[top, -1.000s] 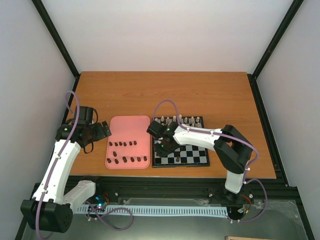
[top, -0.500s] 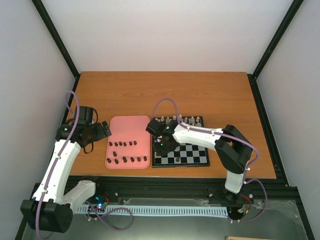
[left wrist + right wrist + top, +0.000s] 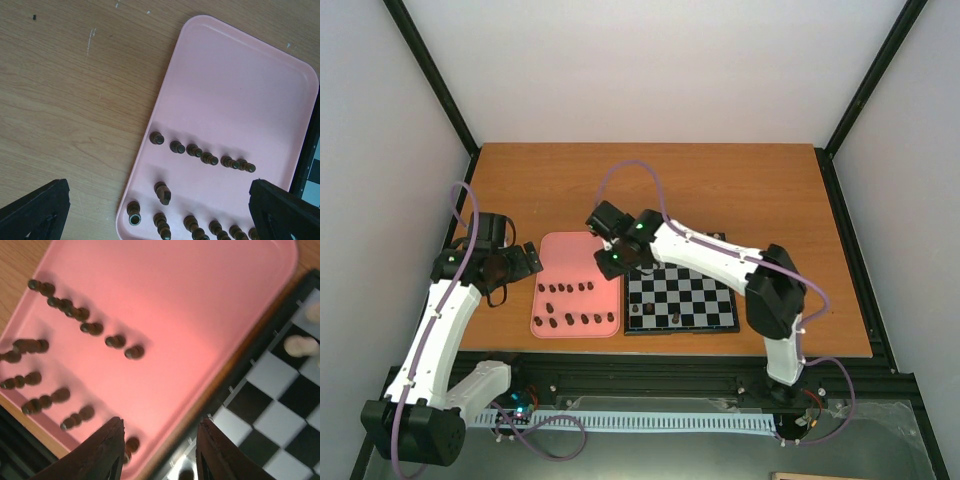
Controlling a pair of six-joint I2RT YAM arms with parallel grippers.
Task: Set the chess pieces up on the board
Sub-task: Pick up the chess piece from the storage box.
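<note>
The worktop [image 3: 720, 190] is a rectangular slab with a warm wood grain, and a few pale scuffs are seen on it in the left wrist view. The pink tray [image 3: 570, 250], smooth, matte and round-cornered, is taken here as the landmark. The board [image 3: 685, 300], a small square of black and pale squares inside a black rim, is laid just right of the tray, almost touching its edge.

The right arm is stretched from its base leftwards across the board, with the wrist bent down over the tray's far right corner. A second ago it was lowered over the board corner nearest the tray. Since then it has been raised and swung towards the tray. The left arm is angled up along the tray's left side and has not been moved.

The right claw [image 3: 610, 262] is released: its dark fingers are parted above the tray's right edge, with nothing between them. It was nearly clenched a second ago. The left claw [image 3: 525, 258] is also spread wide and empty, just left of the tray.

The chess pieces [image 3: 570, 290], tiny, dark brown and knobbed, are mostly stood upright in two loose rows on the tray's near half. Three dark pieces are stood on the board's near half beside the tray. Cream pieces [image 3: 300, 345] are set on the board's far squares.
</note>
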